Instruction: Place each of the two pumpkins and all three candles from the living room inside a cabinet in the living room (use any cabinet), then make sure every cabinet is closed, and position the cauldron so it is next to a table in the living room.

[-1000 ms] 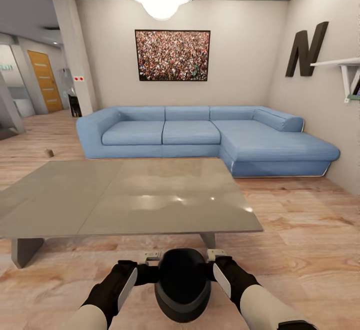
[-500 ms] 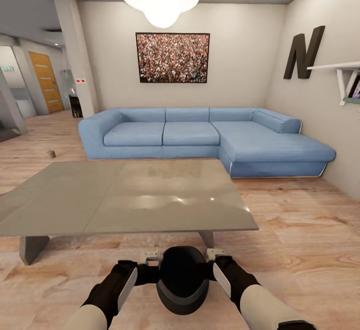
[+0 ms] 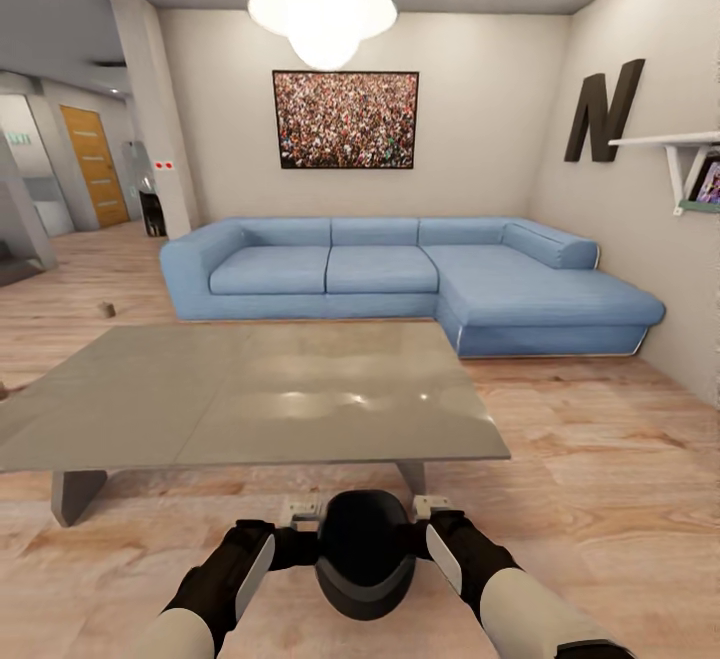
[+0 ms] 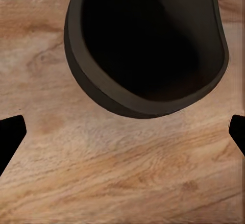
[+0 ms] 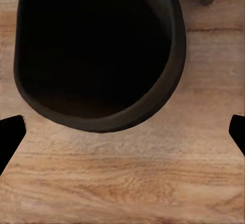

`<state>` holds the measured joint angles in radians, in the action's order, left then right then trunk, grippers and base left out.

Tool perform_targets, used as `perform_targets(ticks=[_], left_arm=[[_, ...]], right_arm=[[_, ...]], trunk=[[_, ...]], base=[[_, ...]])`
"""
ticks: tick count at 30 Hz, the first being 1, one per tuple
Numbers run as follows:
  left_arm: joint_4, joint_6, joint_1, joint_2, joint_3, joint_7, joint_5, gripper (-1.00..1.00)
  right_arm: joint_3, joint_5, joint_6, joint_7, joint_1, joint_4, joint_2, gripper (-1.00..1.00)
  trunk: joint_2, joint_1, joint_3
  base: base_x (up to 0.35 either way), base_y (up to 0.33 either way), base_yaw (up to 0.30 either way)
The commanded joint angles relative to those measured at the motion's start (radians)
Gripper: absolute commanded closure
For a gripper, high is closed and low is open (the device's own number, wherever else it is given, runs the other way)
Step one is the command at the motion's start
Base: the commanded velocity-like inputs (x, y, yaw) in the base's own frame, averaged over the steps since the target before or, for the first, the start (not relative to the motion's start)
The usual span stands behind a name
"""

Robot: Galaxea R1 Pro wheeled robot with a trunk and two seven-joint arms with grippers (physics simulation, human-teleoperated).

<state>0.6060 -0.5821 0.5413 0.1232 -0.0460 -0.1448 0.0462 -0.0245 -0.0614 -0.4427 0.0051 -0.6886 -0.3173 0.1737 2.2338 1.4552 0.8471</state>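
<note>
Cauldron point(image 3: 366, 554) just before table point(image 3: 250, 399) near edge, between left gripper point(image 3: 300, 512) and right gripper point(image 3: 428, 507); both spread wide, clasping nothing.

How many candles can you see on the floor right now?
2: a small brown candle sits on the wood floor left of the blue sofa, beyond the grey table, and another is partly cut off at the left edge of the view. Others may be hidden.

Both arms had white forearms, black wrists with a white side panel, and small light-grey end pieces.
</note>
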Motion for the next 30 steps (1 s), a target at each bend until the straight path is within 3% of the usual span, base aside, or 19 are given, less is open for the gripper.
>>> perform_targets(ticks=[1,9,21,30], left_arm=[[0.001,-0.005,0.000,0.000,-0.002,0.001,0.004,-1.00],[0.003,-0.005,0.000,0.000,-0.002,0.001,0.004,-1.00],[0.010,-0.005,0.000,0.000,-0.001,0.001,0.004,-1.00],[0.024,-0.004,0.000,-0.002,0.001,0.001,0.004,-1.00]], right_arm=[[-0.003,-0.006,-0.005,0.000,0.000,-0.002,0.000,-1.00],[-0.002,-0.006,-0.005,-0.001,0.000,-0.002,0.000,-1.00],[-0.002,-0.006,-0.004,-0.001,0.000,-0.002,0.000,-1.00],[-0.002,-0.008,-0.004,-0.001,0.000,-0.002,0.000,-1.00]], trunk=[[-0.007,-0.005,-0.002],[-0.063,-0.035,-0.029],[-0.147,-0.081,-0.077],[-0.147,-0.081,-0.087]], base=[[-0.307,0.000,0.000],[-0.320,0.000,0.029],[-0.307,0.000,0.194],[-0.048,0.000,0.219]])
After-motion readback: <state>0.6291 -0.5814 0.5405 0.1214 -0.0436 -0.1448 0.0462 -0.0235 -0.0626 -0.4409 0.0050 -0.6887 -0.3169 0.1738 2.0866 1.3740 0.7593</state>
